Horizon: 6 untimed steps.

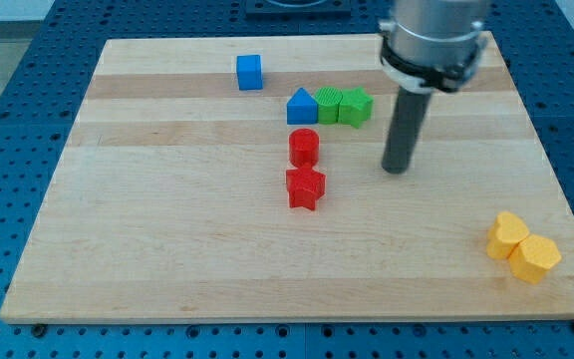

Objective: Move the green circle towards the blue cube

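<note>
The blue cube [250, 72] sits near the view's top, left of centre. Two green blocks lie side by side at upper centre. The left one [329, 104] touches a blue triangular block [302, 107]. The right one [355, 107] has a lobed outline. I cannot tell for certain which of the two is the circle. My tip [397, 168] rests on the board to the lower right of the green blocks, apart from them. The dark rod rises from the tip to the arm's grey end at the view's top.
A red cylinder [304, 148] and a red star-shaped block [305, 187] sit just below the blue triangular block. Two yellow blocks [522, 247] touch each other at the view's lower right, near the edge of the wooden board [167, 249].
</note>
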{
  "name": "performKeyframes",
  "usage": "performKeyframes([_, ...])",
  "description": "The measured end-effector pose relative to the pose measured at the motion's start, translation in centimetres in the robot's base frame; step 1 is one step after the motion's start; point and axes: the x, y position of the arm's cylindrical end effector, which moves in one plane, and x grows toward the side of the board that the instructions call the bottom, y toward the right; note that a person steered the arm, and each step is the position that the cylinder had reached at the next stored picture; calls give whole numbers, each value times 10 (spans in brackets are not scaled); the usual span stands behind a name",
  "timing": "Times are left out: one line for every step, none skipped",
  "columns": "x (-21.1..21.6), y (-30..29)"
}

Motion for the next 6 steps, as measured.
performKeyframes([-39, -24])
performKeyframes([-70, -45])
performKeyframes([-105, -63])
performKeyframes([-126, -86])
performKeyframes([-138, -107])
performKeyframes([-138, -127])
